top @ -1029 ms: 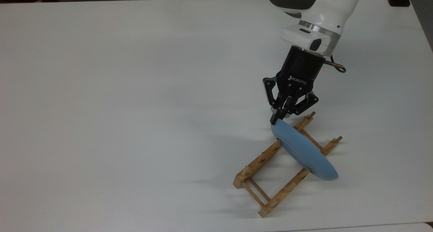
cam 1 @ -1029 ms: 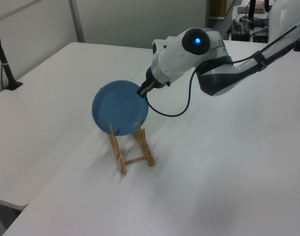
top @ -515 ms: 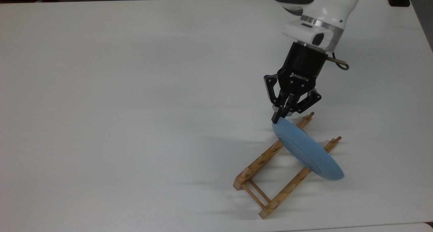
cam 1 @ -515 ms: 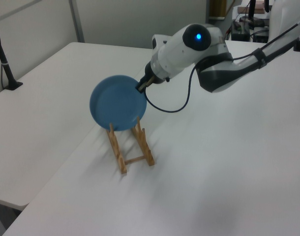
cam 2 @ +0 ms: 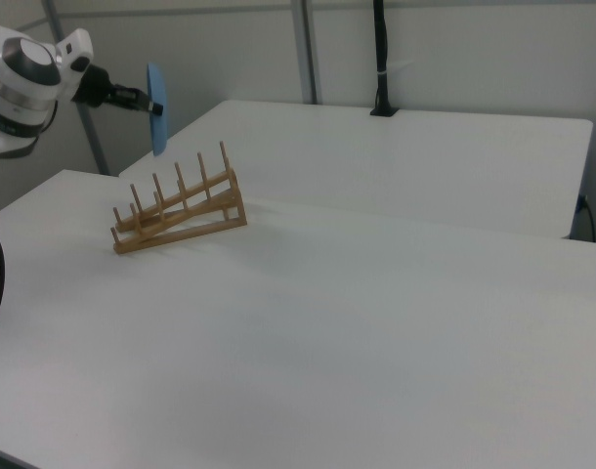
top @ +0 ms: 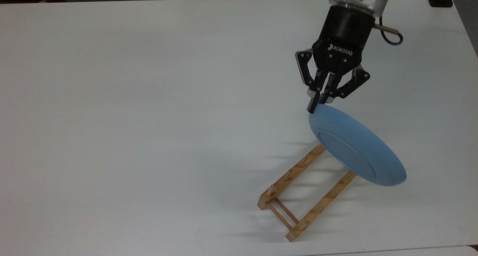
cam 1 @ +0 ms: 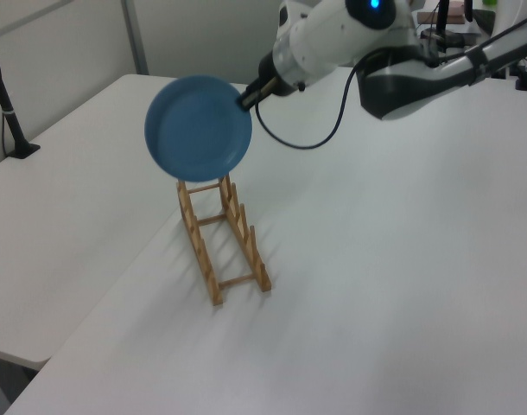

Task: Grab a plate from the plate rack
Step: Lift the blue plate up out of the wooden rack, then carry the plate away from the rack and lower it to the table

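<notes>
1. Since it carries everything, the white tabletop [top: 149,118] comes first: a broad bare surface with the rack standing near one edge, so the arm has free room on all sides of it.
2. Next in size is the robot arm [cam 1: 393,52], reaching in from the top view's upper right; it is angled down and sideways, likely so the plate can be drawn up and away from the pegs, not dragged across them.
3. Held in the air, the plate [top: 354,147] is clear of the rack. In the right view it hangs nearly upright, edge-on, above and behind the pegs; keeping it upright matches how it would sit between pegs and lets it slide out without catching.
4. Standing empty on the tabletop, the plate rack [top: 304,190] has its two rails parallel and its pegs pointing up. No peg touches the plate, as the left view shows.
5. Smallest is the claw [top: 316,106], clenched on the plate's upper rim, one finger on each face. Gripping at the rim is the only reachable spot on a standing plate, though I judge such an edge hold leaves the plate free to swing, so a steady lift matters.
</notes>
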### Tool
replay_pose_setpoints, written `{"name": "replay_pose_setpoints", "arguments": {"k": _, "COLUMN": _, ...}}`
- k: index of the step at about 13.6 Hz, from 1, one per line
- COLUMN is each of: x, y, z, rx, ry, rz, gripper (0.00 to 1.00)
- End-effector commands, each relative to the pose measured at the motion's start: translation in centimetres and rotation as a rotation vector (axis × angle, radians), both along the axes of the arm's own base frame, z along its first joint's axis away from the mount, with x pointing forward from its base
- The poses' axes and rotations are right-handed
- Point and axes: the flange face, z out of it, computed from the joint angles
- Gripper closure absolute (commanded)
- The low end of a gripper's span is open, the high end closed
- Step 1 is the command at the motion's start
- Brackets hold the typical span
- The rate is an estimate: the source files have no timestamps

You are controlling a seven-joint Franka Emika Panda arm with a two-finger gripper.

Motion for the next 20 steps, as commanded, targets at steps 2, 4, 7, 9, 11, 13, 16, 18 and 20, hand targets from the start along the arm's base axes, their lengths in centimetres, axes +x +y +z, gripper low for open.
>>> {"name": "replay_pose_setpoints", "arguments": {"k": 2, "x": -0.6, "y": -3.3, "z": 2.6, "rx": 0.114, "ry": 0.070, "rz": -0.056, "gripper": 1.00}}
{"name": "replay_pose_setpoints", "arguments": {"k": 4, "x": -0.9, "y": -4.8, "z": 3.1, "rx": 0.198, "ry": 0.152, "rz": -0.050, "gripper": 1.00}}
{"name": "replay_pose_setpoints", "arguments": {"k": 7, "x": -1.3, "y": -6.4, "z": 2.9, "rx": 0.264, "ry": 0.303, "rz": -0.027, "gripper": 1.00}}
{"name": "replay_pose_setpoints", "arguments": {"k": 9, "x": -1.5, "y": -7.7, "z": 2.4, "rx": 0.276, "ry": 0.427, "rz": 0.028, "gripper": 1.00}}
{"name": "replay_pose_setpoints", "arguments": {"k": 11, "x": -1.5, "y": -9.4, "z": 1.5, "rx": 0.276, "ry": 0.539, "rz": 0.095, "gripper": 1.00}}
{"name": "replay_pose_setpoints", "arguments": {"k": 13, "x": -1.6, "y": -11.6, "z": 0.4, "rx": 0.240, "ry": 0.653, "rz": 0.169, "gripper": 1.00}}
{"name": "replay_pose_setpoints", "arguments": {"k": 16, "x": -2.1, "y": -15.4, "z": -1.7, "rx": 0.168, "ry": 0.857, "rz": 0.338, "gripper": 1.00}}
{"name": "replay_pose_setpoints", "arguments": {"k": 18, "x": -2.4, "y": -17.9, "z": -2.7, "rx": 0.143, "ry": 0.945, "rz": 0.442, "gripper": 1.00}}
{"name": "replay_pose_setpoints", "arguments": {"k": 20, "x": -3.0, "y": -19.4, "z": -4.5, "rx": 0.092, "ry": 1.039, "rz": 0.565, "gripper": 1.00}}
